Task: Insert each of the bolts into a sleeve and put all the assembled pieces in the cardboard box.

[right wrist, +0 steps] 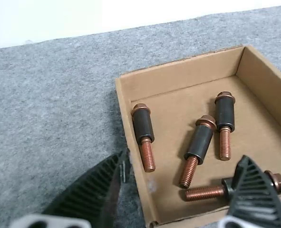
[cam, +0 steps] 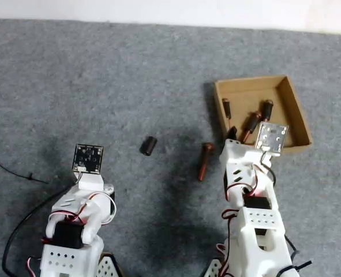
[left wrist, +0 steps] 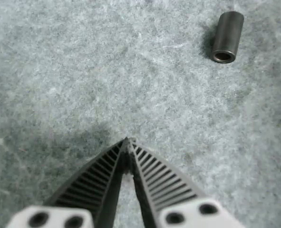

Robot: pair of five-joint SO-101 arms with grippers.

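The loose bolt (cam: pixel 203 161) lay just beside the cardboard box (cam: pixel 248 81), the bare sleeve (cam: pixel 149 145) farther off. Both were likely stiff, slick and roll-prone, best pinched mid-length. The right gripper (right wrist: pixel 184 156) straddled the box's wall, wide and empty, while the left gripper (left wrist: pixel 128 142) sat well apart from the box, closed on nothing.

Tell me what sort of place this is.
Probably a robotics test bench: a grey felt-like work mat, two white arms side by side, and a cardboard box holding sleeved bolts.

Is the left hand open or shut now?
The left hand is shut: its fingers touch at the tips, nothing between them.
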